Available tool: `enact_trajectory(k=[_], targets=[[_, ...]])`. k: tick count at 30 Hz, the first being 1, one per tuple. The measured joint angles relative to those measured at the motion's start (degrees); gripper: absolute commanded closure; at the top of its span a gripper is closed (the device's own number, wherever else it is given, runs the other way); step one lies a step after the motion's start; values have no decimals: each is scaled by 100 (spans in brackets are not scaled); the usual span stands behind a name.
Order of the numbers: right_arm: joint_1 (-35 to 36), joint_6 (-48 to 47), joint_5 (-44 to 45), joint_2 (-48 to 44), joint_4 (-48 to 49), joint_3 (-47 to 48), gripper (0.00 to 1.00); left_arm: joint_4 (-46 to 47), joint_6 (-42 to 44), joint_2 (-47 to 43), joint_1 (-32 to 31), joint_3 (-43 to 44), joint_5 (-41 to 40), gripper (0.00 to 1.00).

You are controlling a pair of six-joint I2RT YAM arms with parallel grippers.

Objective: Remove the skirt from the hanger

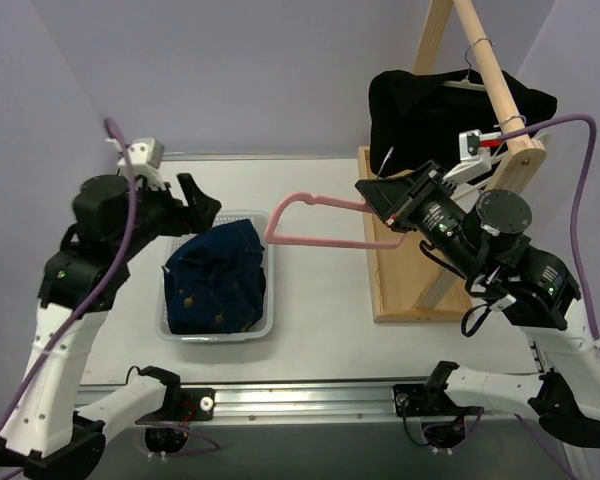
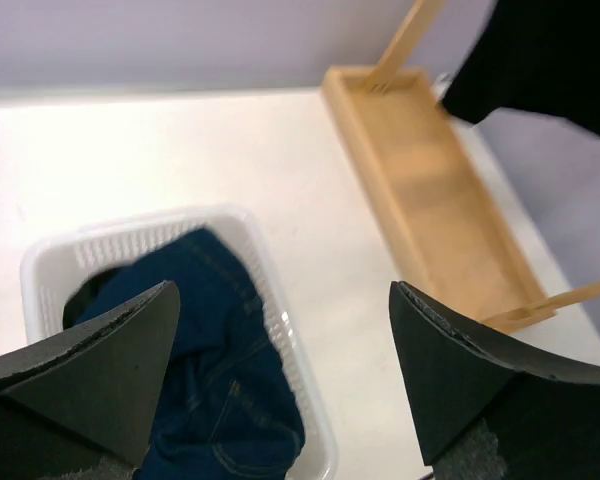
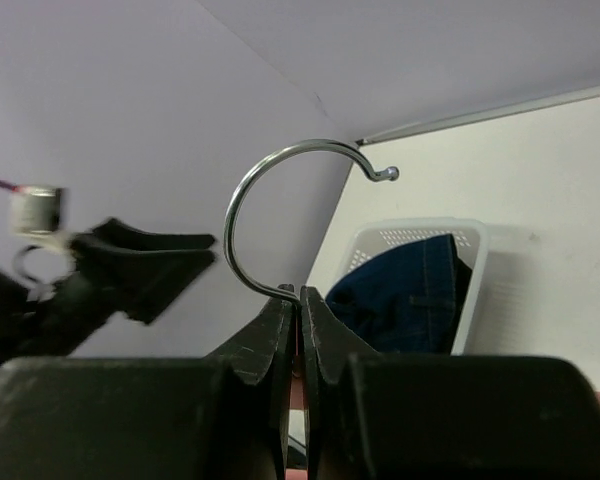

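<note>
We grip pink plastic hanger (image 1: 325, 244) w/ R end effector (image 1: 372, 196), clamped tight.
L end effector (image 1: 202, 205) wide open, empty, above blue denim garment (image 1: 220, 275) in white plastic basket (image 1: 220, 336).

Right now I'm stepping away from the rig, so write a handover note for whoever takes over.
Left gripper: open, empty, above the white plastic basket holding the blue denim garment.
Right gripper: shut on the metal hook of the bare pink plastic hanger.
Black fabric garment: hanging on its pale plastic hanger on the wooden rack.
Done: denim skirt off the pink hanger and in the basket. Left: no skirt to take off.
</note>
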Motion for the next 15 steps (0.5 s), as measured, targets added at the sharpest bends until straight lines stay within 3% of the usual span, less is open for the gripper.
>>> enact_trajectory(k=[5,11,15], targets=[[0,-4,57,144,-319,-170,100,402,20,-219,0,868,844,5],[0,-92,280,378,-702,-166,100,1569,-597,304,-24,1014,2881,4],[0,-184,433,472,-933,-118,100,1838,-870,807,-111,973,3794,5]])
